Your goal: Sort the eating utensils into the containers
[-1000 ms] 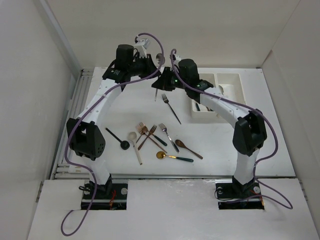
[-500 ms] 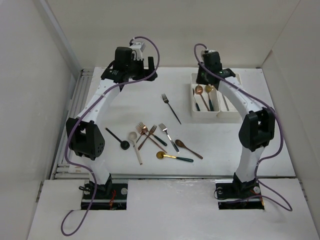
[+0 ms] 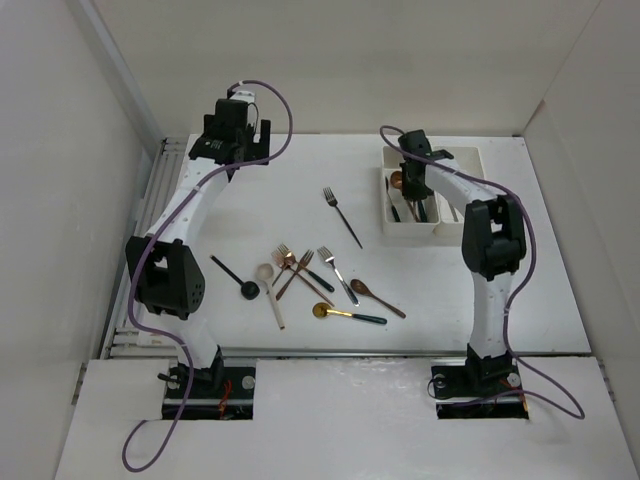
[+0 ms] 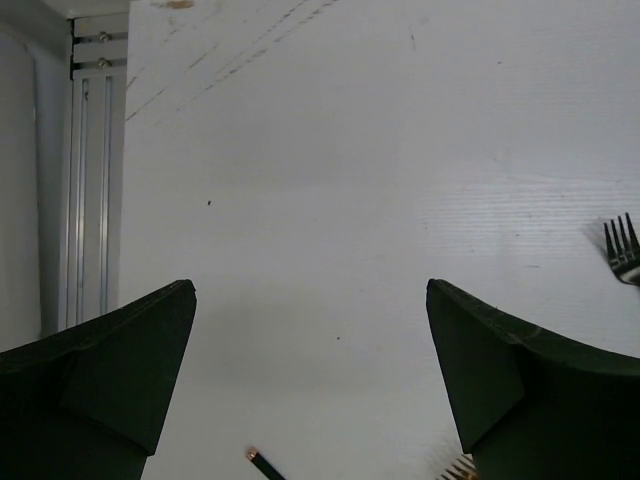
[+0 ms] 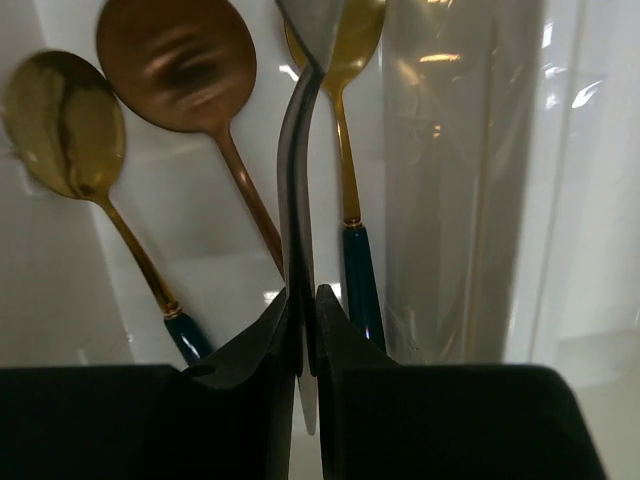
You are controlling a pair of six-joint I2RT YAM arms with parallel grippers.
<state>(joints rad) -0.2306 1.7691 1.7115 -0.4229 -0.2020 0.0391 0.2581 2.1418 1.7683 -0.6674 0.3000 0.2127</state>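
Observation:
My right gripper point(image 5: 308, 300) is shut on the handle of a silver utensil point(image 5: 298, 170) and holds it roughly flat inside the left one of the two white containers point(image 3: 432, 232). Below it lie a copper spoon point(image 5: 180, 60) and two gold spoons with teal handles point(image 5: 70, 120). Seen from above, the right gripper point(image 3: 410, 185) hangs over that bin. My left gripper point(image 4: 310, 330) is open and empty above bare table at the back left point(image 3: 250, 145). Several utensils lie loose mid-table: a dark fork point(image 3: 342, 215), a black spoon point(image 3: 236, 278), copper forks point(image 3: 292, 265), a gold spoon point(image 3: 345, 314).
A cream spoon point(image 3: 270, 292), a silver fork point(image 3: 335, 270) and a brown spoon point(image 3: 375, 297) lie in the same cluster. A metal rail point(image 3: 150, 200) runs along the table's left edge. White walls enclose the table.
The left gripper opened and drew back to the left. The right arm swung from the table's middle to the left container, carrying the silver utensil down into it.

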